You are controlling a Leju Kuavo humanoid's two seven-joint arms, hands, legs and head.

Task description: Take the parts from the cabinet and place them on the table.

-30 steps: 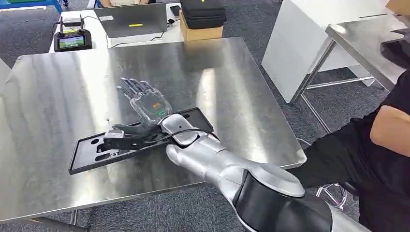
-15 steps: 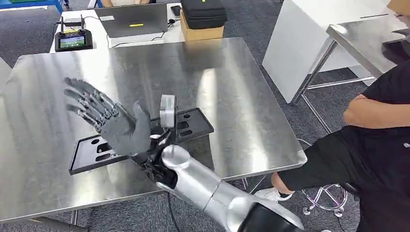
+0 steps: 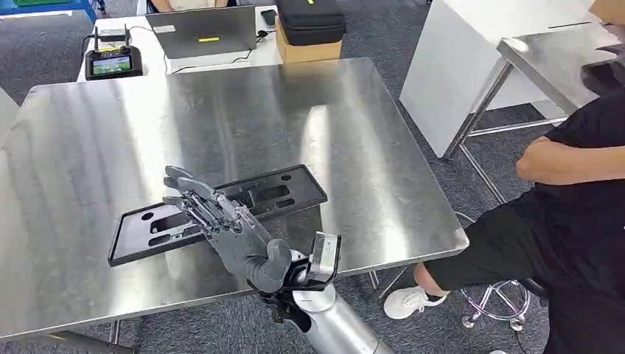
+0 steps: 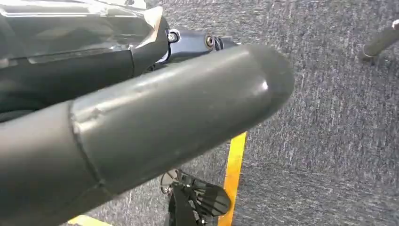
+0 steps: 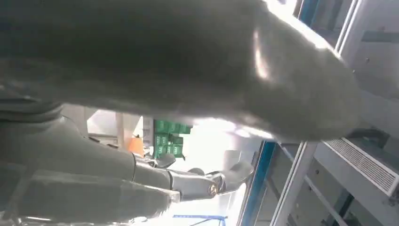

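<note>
Right hand (image 3: pixel 239 240) was at the near edge of the tabletop (image 3: pixel 96 133), palm up, fingers (image 3: pixel 193 199) spread and holding nothing. Its fingertips overlapped the far rim of the black part (image 3: pixel 214 212) in the head view; you couldn't tell if they touched it or hung just above.

Part lay flat on the tabletop, long axis slanted, near the front edge. My read: that placement was done and the step in hand was clearing the arm. To do it well, you'd lift the fingers straight off before swinging away, so nothing hooks the slots in the part and drags it toward the edge. Keep the wrist camera (image 3: pixel 324 254) clear of the table edge too. A seated person (image 3: pixel 575 214) was just beside the table on the robot's right, so you'd swing away wide of them.

Left hand (image 4: pixel 141 108) hung over carpet with a yellow floor line (image 4: pixel 234 179); finger state couldn't be judged from that view.

Containers: the part's recesses looked empty. Farther back on a white desk sat a cardboard box (image 3: pixel 306 48) with a black case (image 3: pixel 309 18) on top, contents hidden, beside a laptop (image 3: pixel 203 29) and a handheld controller (image 3: pixel 112 63).
</note>
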